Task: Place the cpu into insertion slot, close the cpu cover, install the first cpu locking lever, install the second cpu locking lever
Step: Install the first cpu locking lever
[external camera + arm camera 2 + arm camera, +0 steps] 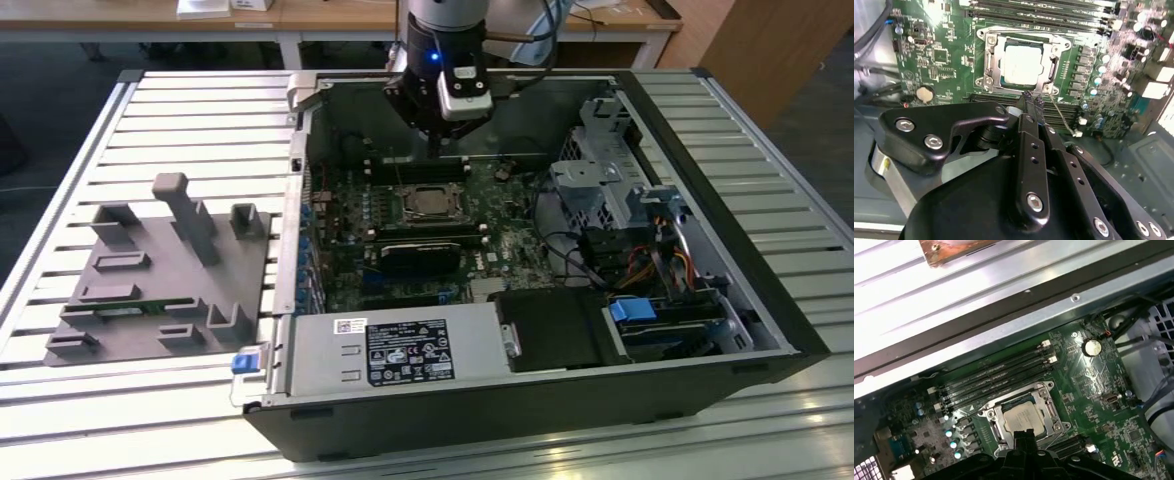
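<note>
Gripper [1033, 101], fingers [1028, 100] pressed together on nothing, hangs just beside the slot [1050, 64], where the cpu [1022, 64] lies under the lowered cover [989, 61].

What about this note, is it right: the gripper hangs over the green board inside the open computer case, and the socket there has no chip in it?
One thing is wrong: the socket holds the chip, with the metal frame over its edges, as the second wrist view shows. The gripper does hang over the green board inside the open computer case.
</note>
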`<state>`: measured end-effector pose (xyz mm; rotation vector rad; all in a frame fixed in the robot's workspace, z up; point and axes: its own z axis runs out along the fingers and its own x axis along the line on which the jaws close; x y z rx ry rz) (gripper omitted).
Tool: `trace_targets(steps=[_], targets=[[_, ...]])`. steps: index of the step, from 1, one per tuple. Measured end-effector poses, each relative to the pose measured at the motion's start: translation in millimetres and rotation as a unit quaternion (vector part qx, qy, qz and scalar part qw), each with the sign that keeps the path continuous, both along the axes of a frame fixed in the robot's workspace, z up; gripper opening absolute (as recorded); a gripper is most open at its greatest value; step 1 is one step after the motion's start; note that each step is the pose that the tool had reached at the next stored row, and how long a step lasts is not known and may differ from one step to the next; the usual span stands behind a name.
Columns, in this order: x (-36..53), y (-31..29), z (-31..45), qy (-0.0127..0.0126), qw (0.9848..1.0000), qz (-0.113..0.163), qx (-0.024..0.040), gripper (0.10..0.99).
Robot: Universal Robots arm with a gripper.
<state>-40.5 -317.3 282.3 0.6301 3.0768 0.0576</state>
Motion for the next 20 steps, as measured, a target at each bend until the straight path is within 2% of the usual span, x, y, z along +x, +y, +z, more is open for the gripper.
trace_targets(steps=[6, 12, 16, 20], targets=[[0.0, 0.0, 0.0, 0.0, 0.9991, 0.043, 0.0, 0.106], [0.0, 0.0, 0.0, 0.0, 0.9965, 0.084, 0.0, 0.106], [0.0, 0.0, 0.0, 0.0, 0.9934, 0.115, 0.0, 0.106], [0.0, 0.0, -0.1, 0.0, 0.9885, 0.151, 0.0, 0.106]])
